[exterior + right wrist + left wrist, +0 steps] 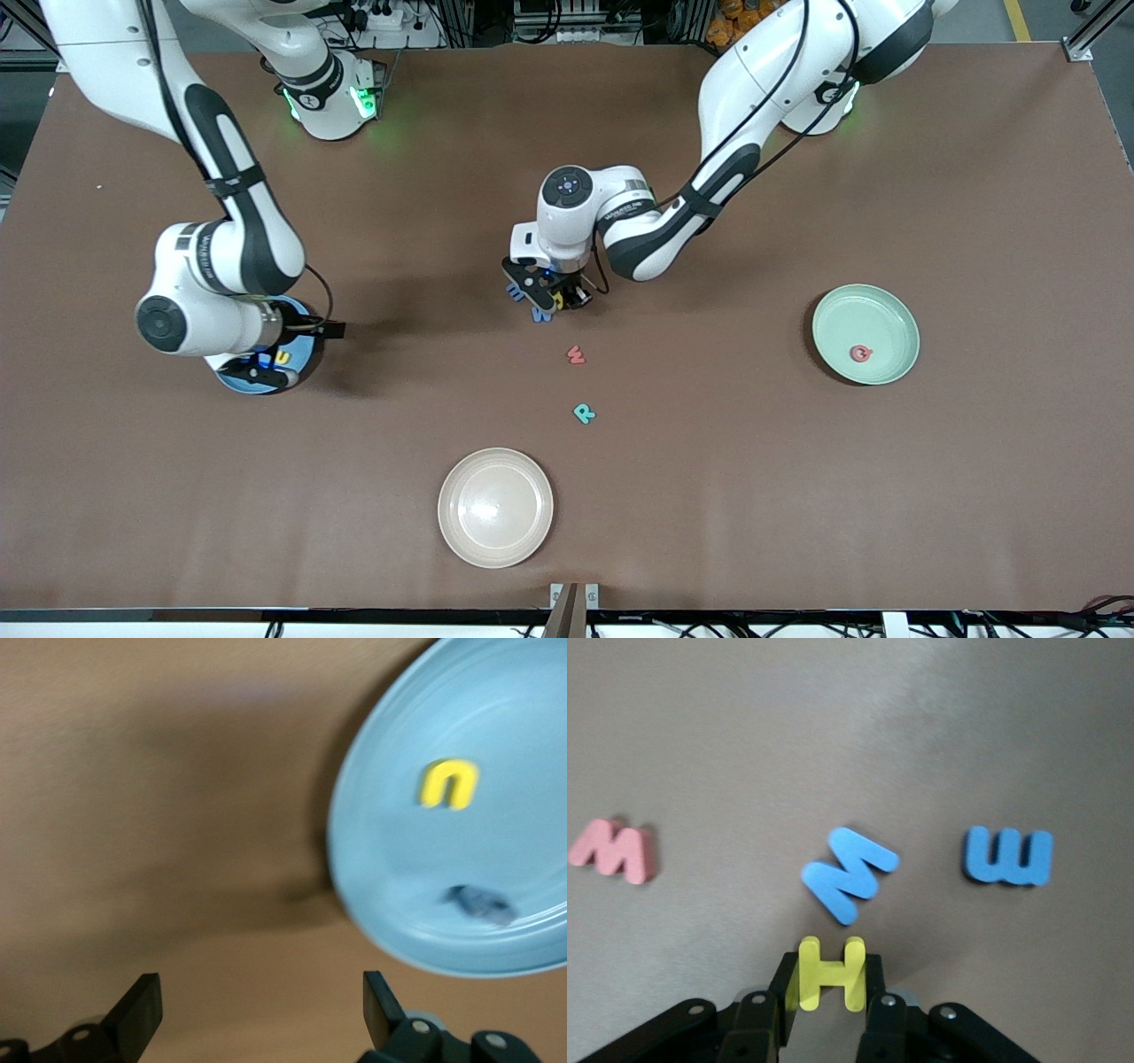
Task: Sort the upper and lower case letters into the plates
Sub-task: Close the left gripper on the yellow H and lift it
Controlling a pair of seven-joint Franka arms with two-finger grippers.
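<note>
Jaws of the left gripper [826,992] clamp a yellow H [825,973] just beside the blue letters [849,873]. Right gripper [257,1010] hangs spread beside the blue plate [390,868], which holds one letter; green plate [890,306] holds one. Several letters remain unsorted.

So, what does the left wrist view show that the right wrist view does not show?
Only the left wrist view shows the left gripper shut on a yellow letter H, with two blue letters and a pink letter lying on the table below it. Only the right wrist view shows the right gripper open beside the blue plate, which holds a yellow letter. Both show the same brown table.
</note>
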